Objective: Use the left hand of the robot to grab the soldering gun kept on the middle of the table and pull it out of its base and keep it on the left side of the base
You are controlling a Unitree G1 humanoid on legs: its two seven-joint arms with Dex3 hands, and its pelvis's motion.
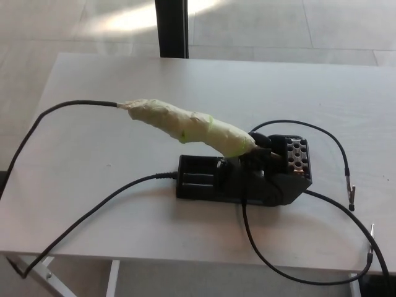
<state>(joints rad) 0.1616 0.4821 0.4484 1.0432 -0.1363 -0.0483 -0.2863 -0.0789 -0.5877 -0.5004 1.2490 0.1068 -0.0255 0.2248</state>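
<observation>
The soldering gun (185,124) lies slanted across the middle of the table, its handle wrapped in pale yellow-green tape. Its tip end sits in the black base (244,176), which has a perforated holder at its right end. A black cable leaves the handle's rear end toward the table's left edge. Neither of my hands shows in the head view.
The white table (93,142) carries several black cables: one (93,216) runs from the base's left end off the front left corner, another (334,148) loops right to a clip (351,197). A dark post (171,28) stands behind the table.
</observation>
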